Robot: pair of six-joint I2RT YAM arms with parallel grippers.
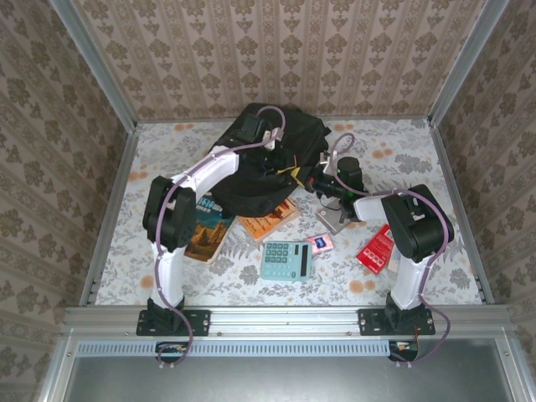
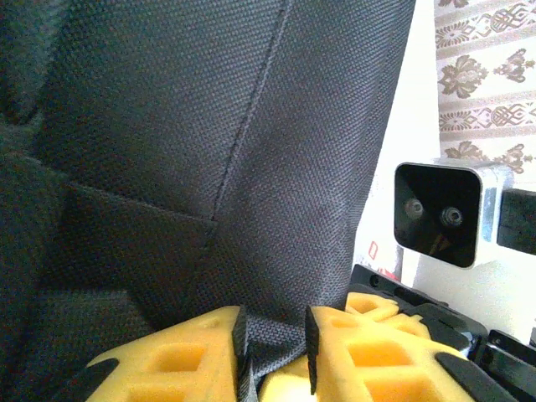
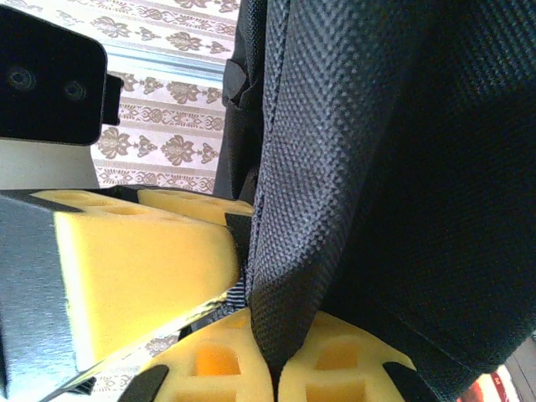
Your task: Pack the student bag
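Student bag (image 1: 243, 180): black, slumped at far centre of table (image 1: 402, 151).

Left gripper (image 2: 275, 356): on bag; yellow fingers (image 2: 176, 360) pinching fold of black weave between them.

Right gripper (image 3: 272, 373): at bag's right side; fingers (image 3: 335, 368) pressed together on fabric edge.

Two grippers near each other.

Near side of bag: left book (image 1: 209, 234), orange book (image 1: 270, 222), both touching bag's edge. Calculator (image 1: 285, 260) nearer. Red packet (image 1: 377, 249) off to right.

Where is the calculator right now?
In the top view, the calculator lies toward the near edge, about midway between the two arms. It is just in front of the orange book and the bag, with a small pink item at its right.
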